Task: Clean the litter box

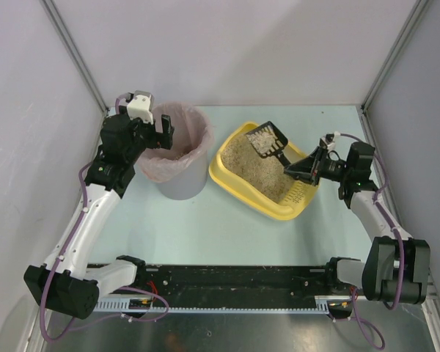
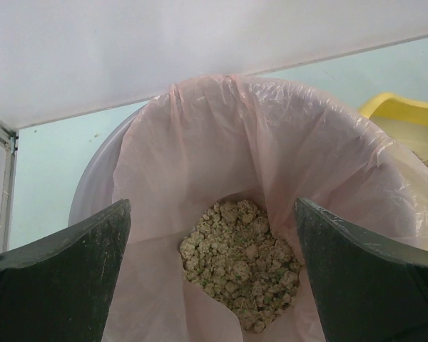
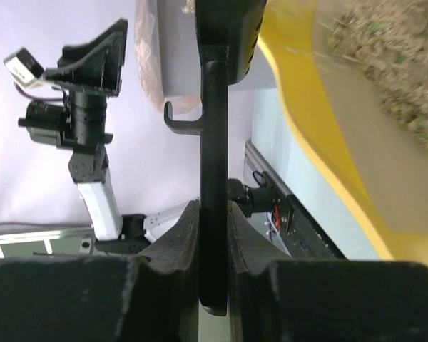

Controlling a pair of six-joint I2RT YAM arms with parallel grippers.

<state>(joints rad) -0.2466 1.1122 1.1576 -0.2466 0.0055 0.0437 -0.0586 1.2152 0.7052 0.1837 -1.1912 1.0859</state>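
Note:
The yellow litter box (image 1: 299,196) holds beige litter and lies right of centre. Its rim (image 3: 310,107) fills the right side of the right wrist view. My right gripper (image 1: 302,167) is shut on the handle of a black slotted scoop (image 1: 266,139). The scoop's head hangs over the far part of the box with some litter on it. In the right wrist view both jaws of that gripper (image 3: 214,214) press on the scoop handle (image 3: 214,128). My left gripper (image 1: 158,132) is open over the left rim of the grey bin (image 1: 182,183). Nothing sits between the jaws of the left gripper (image 2: 212,205).
The bin's pink bag liner (image 2: 221,142) holds a heap of litter clumps (image 2: 239,263) at its bottom. A corner of the litter box (image 2: 406,110) shows just right of the bin. Grey walls close in the table's left, back and right sides. The left arm (image 3: 85,107) shows in the right wrist view.

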